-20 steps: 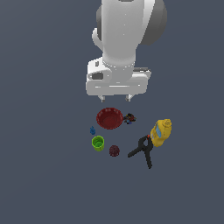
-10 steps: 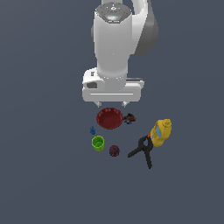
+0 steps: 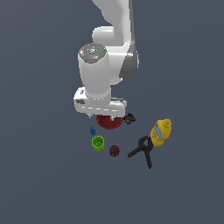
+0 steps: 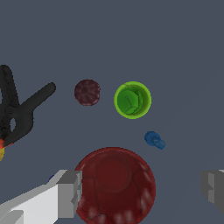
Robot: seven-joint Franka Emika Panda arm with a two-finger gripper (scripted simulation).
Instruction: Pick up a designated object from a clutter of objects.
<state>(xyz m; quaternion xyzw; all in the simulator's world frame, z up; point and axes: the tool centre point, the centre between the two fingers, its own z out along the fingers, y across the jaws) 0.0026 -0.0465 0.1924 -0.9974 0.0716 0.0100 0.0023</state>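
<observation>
The designated object (image 3: 92, 130) is a tiny blue knobbly piece lying between the dark red bowl (image 3: 109, 122) and the green cup (image 3: 98, 143). In the wrist view the designated object (image 4: 154, 140) lies beside the bowl (image 4: 114, 186), under the green cup (image 4: 132, 100). My gripper (image 3: 101, 116) hangs open above the bowl, a little to the exterior view's right of the blue piece. Both fingers (image 4: 70, 192) show in the wrist view of the gripper (image 4: 142, 190), wide apart and holding nothing.
The clutter also holds a dark red ball (image 3: 114, 151) (image 4: 87, 92), a black clamp (image 3: 142, 151) (image 4: 17, 113), a yellow bottle (image 3: 161, 132) and a tiny multicoloured piece (image 3: 129, 118). All rest on a plain dark grey floor.
The arm has come down and shifted toward the exterior view's left, bringing the hand close over the bowl. The objects have not moved and the gripper has stayed open.
</observation>
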